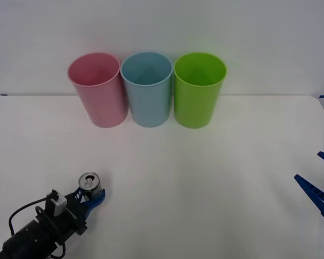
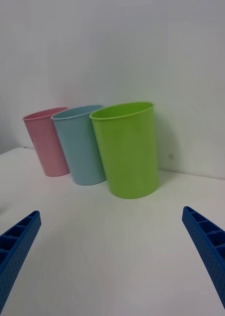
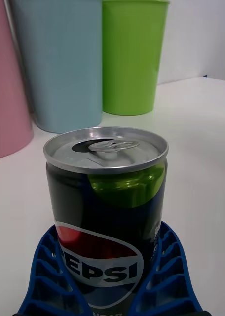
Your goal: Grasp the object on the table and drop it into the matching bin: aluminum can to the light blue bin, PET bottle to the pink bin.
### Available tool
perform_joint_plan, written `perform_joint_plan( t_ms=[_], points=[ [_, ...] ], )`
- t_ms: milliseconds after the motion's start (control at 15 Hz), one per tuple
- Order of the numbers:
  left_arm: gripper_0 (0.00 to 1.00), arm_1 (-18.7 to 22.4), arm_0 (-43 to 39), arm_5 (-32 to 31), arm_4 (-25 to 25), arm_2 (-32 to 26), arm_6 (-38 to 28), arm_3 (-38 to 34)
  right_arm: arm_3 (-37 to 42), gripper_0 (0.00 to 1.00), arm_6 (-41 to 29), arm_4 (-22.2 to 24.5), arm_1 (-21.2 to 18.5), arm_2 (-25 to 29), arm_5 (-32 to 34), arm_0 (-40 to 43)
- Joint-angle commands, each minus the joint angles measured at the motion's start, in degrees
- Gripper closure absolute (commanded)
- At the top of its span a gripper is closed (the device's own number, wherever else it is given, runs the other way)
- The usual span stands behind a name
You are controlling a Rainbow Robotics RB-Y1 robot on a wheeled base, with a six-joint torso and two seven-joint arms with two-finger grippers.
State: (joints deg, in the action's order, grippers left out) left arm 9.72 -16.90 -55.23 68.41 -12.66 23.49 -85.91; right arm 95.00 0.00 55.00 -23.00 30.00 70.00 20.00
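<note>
While my left gripper [image 1: 93, 198] pinches the can [image 1: 89, 183] upright on the table's [image 1: 205, 178] near left, the blue bin [image 1: 147, 89] waits; my right gripper [image 2: 112, 261] idles, fingers spread; lift and drop remain.

A lab test setup — bare white table [image 1: 205, 178], blank wall [image 1: 259, 32].

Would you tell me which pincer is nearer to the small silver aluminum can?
The left pincer: its blue fingers flank the small silver aluminum can at the table's near left. The right pincer hangs open, far across at the right edge.
</note>
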Motion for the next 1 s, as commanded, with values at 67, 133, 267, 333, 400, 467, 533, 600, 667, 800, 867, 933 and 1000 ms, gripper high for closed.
perform_joint_plan(
  t_ms=[67,133,267,333,400,467,533,600,667,800,867,933,1000],
  points=[
    [1.00,0.21,-4.37,0.83,-2.14,-1.76,-1.61,-6.20,0.00,0.00,0.00,0.00,0.00,0.00,0.00,0.00],
    [1.00,0.21,-5.77,2.14,-3.02,-1.84,-2.13,-8.57,0.00,0.00,0.00,0.00,0.00,0.00,0.00,0.00],
    [1.00,0.21,-8.50,6.54,-3.81,-1.84,-3.45,-13.93,0.00,0.00,0.00,0.00,0.00,0.00,0.00,0.00],
    [1.00,0.30,-9.20,7.95,-4.34,-1.76,-4.15,-15.69,0.00,0.00,0.00,0.00,0.00,0.00,0.00,0.00],
    [1.00,0.47,-9.55,8.82,-5.30,-1.76,-4.77,-16.92,0.00,0.00,0.00,0.00,0.00,0.00,0.00,0.00],
    [1.00,0.83,-9.55,8.82,-6.44,-1.76,-7.05,-18.42,0.00,0.00,0.00,0.00,0.00,0.00,0.00,0.00],
    [1.00,1.35,-9.55,8.82,-7.15,-1.76,-8.99,-19.82,0.00,0.00,0.00,0.00,0.00,0.00,0.00,0.00],
    [1.00,1.79,-9.46,8.82,-7.85,-1.76,-11.63,-21.67,0.00,0.00,0.00,0.00,0.00,0.00,0.00,0.00],
    [1.00,2.14,-9.46,8.82,-7.94,-1.76,-13.73,-22.90,0.00,0.00,0.00,0.00,0.00,0.00,0.00,0.00],
    [1.00,2.41,-8.50,8.82,-8.03,-1.32,-17.95,-25.27,0.00,0.00,0.00,0.00,0.00,0.00,0.00,0.00],
    [1.00,2.41,-7.62,8.82,-7.94,-0.79,-19.62,-25.98,0.00,0.00,0.00,0.00,0.00,0.00,0.00,0.00],
    [1.00,2.41,-6.39,8.82,-7.76,-0.09,-21.21,-26.42,0.00,0.00,0.00,0.00,0.00,0.00,0.00,0.00],
    [1.00,2.41,-4.98,8.91,-6.80,0.62,-22.70,-26.50,0.00,0.00,0.00,0.00,0.00,0.00,0.00,0.00]
  ],
)
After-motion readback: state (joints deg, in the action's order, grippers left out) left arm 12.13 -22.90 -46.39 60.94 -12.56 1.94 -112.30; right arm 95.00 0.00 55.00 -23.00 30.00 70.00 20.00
